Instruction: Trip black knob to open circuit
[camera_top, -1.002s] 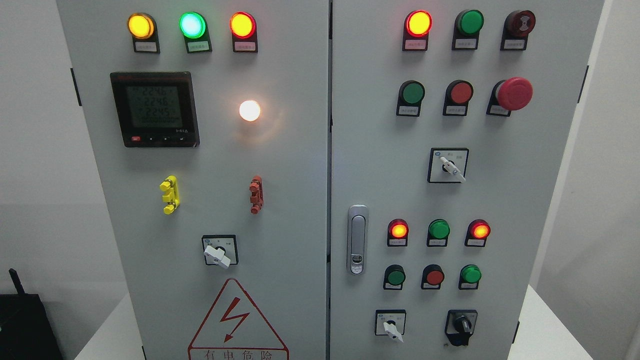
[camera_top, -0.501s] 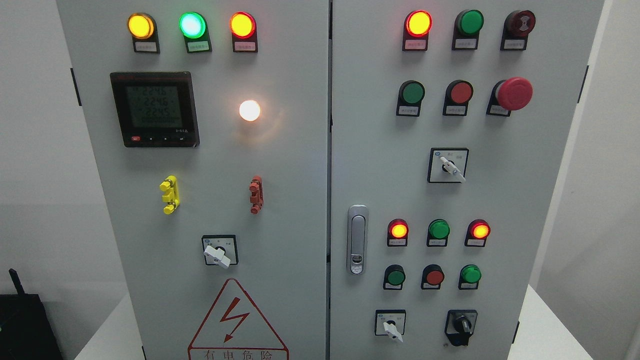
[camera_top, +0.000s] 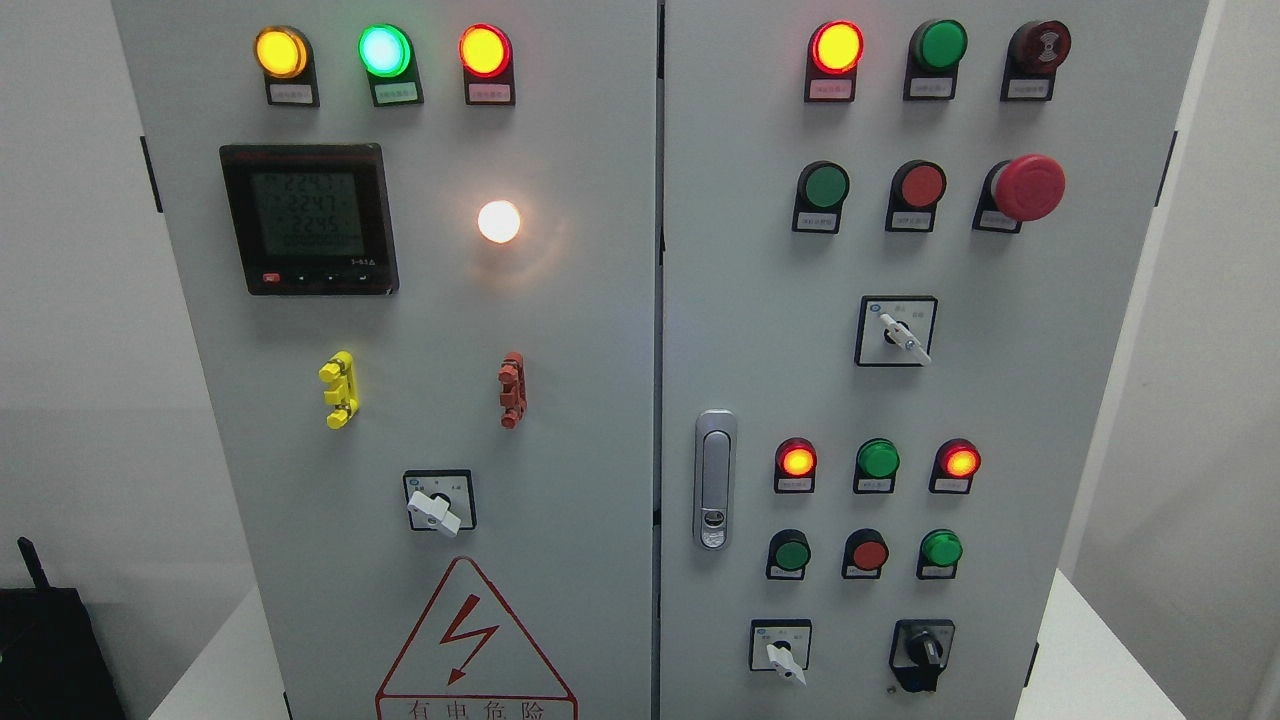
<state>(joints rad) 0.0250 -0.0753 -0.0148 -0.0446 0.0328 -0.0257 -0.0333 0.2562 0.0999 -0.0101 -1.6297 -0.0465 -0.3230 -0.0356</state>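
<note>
The black knob (camera_top: 925, 652) sits at the lower right of the grey cabinet's right door (camera_top: 1000, 400), its handle pointing roughly straight up and down. A white selector knob (camera_top: 783, 655) is to its left. Neither of my hands nor either arm shows in the head view, and nothing touches the knob.
Lit and unlit indicator lamps, push buttons and a red mushroom stop button (camera_top: 1028, 187) fill the right door. A silver door latch (camera_top: 714, 478) lies left of them. The left door carries a meter (camera_top: 309, 217), a glowing white lamp (camera_top: 499, 221), yellow and red clips and a white selector (camera_top: 433, 508).
Only the meter's digits have flickered; nothing else has moved.
</note>
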